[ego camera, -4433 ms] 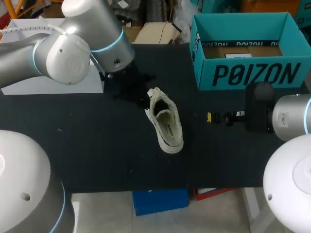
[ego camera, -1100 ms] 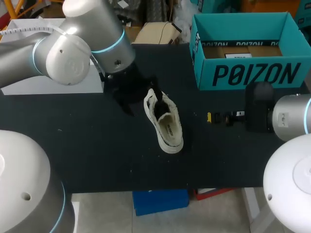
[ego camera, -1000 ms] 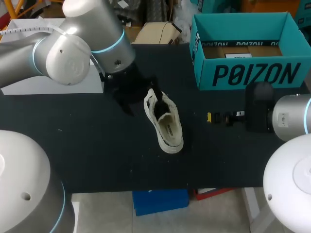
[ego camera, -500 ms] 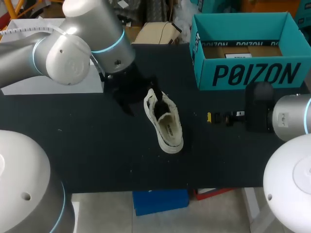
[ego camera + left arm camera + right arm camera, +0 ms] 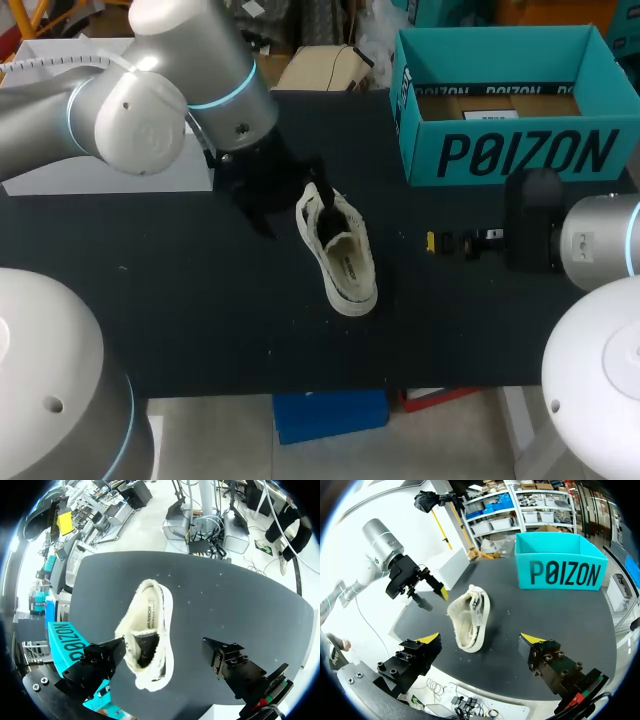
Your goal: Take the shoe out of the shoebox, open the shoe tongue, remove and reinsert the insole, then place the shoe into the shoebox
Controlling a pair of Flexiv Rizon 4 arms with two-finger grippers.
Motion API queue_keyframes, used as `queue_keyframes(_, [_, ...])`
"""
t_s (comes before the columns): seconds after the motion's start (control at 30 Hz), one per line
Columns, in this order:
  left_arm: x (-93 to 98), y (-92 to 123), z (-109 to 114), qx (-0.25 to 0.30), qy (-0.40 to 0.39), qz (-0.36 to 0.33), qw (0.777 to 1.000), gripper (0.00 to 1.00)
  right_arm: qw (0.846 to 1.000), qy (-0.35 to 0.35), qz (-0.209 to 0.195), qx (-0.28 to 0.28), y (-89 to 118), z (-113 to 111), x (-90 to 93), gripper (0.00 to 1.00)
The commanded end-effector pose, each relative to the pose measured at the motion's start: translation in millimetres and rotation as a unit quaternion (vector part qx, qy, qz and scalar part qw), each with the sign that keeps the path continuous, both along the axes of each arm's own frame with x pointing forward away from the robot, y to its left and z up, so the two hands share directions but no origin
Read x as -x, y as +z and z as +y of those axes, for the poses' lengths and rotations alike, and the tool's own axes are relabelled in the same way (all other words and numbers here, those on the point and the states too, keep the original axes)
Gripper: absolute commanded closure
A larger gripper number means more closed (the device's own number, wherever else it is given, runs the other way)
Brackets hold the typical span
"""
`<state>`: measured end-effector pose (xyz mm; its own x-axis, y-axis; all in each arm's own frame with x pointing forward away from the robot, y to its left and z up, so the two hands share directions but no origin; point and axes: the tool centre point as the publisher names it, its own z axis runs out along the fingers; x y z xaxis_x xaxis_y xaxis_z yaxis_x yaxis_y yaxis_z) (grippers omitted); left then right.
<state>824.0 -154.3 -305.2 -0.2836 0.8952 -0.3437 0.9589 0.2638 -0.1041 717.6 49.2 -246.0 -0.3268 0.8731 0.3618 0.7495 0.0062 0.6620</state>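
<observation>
cream shoe (image 5: pixel 338 250), long axis diagonal, toe pointing away beneath left gripper (image 5: pixel 162 646), jaws apart, right gripper (image 5: pixel 480 639) jaws apart too

A black counter (image 5: pixel 200 300) is spanning the head view from the left edge to the right. Its near edge is running straight across the lower part of the frame, and its far edge is lying along the upper part. Its matte top is showing a few pale specks at lower middle and far left. In the left wrist view the counter (image 5: pixel 240 610) is catching soft, even light and looking dark grey. In the right wrist view the counter (image 5: pixel 545 615) is looking darker, its rim curving round.
</observation>
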Motion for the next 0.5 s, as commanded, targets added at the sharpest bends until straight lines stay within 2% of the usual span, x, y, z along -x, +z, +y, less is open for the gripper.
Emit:
queue_keyframes(0.03, [-0.4,-1,0,-0.001,-0.002,-0.003,1.000,0.00,1.000,0.001,0.001,-0.001,-1,0,-0.3,0.00])
queue_keyframes(0.17, [-5.1,-2,2,0.001,0.012,0.007,1.000,0.00,1.000,0.001,0.001,-0.001,-1,0,-0.3,0.00])
queue_keyframes(0.2, [-5.2,-2,2,-0.001,0.012,0.008,1.000,0.05,1.000,0.001,0.001,-0.001,-1,0,-0.3,0.00])
queue_keyframes(0.23, [-5.2,-2,2,-0.006,0.011,0.009,1.000,0.57,1.000,0.001,0.001,-0.001,-1,0,-0.3,0.00])
queue_keyframes(0.27, [-5.2,-2,2,-0.007,0.010,0.009,1.000,0.67,1.000,0.001,0.001,-0.001,-1,0,-0.3,0.00])
queue_keyframes(0.3, [-5.8,-4,2,-0.009,0.008,0.010,1.000,0.66,1.000,0.001,0.001,-0.001,-1,0,-0.3,0.00])
queue_keyframes(0.4, [-7.6,-8,3,-0.018,0.011,0.007,1.000,0.91,1.000,0.001,0.001,-0.001,-1,0,-0.3,0.00])
queue_keyframes(0.43, [-7.4,-9,2,-0.022,0.013,0.005,1.000,0.91,1.000,0.001,0.001,-0.001,-1,0,-0.3,0.00])
queue_keyframes(0.5, [-6.1,-12,1,-0.032,0.010,0.002,0.999,0.80,1.000,0.001,0.001,-0.001,-1,0,-0.3,0.00])
